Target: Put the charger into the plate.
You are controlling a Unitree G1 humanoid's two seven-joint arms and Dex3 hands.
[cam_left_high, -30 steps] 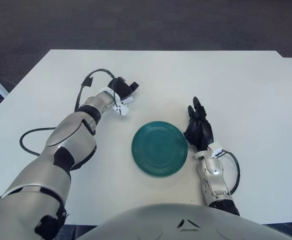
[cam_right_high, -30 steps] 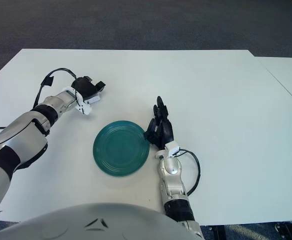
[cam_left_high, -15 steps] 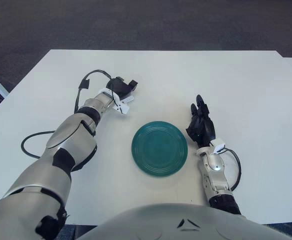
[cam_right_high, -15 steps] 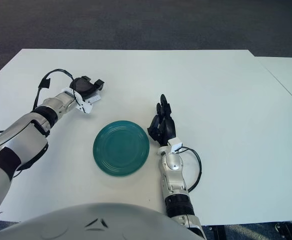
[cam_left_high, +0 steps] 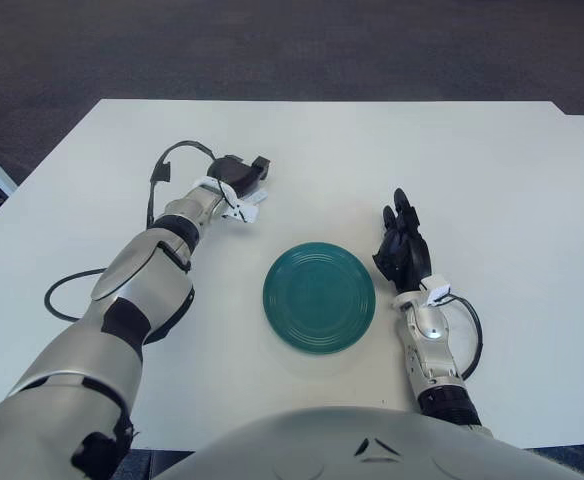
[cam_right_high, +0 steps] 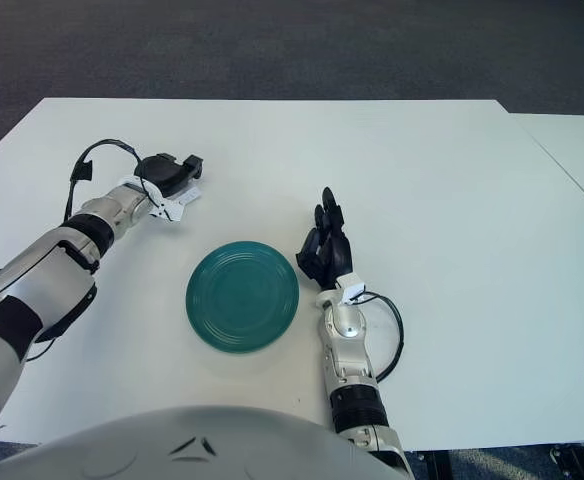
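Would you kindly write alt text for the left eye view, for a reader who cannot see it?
The robot's left hand reaches out over a white table, up and left of an empty green plate. Its right hand shows just right of the plate, fingers extended and holding nothing. No charger can be made out.

Bright, even overhead light; soft shadows, sharp focus

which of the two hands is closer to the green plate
The right hand, showing just beside the plate's right rim. The left hand is reached out far beyond the plate's upper left.
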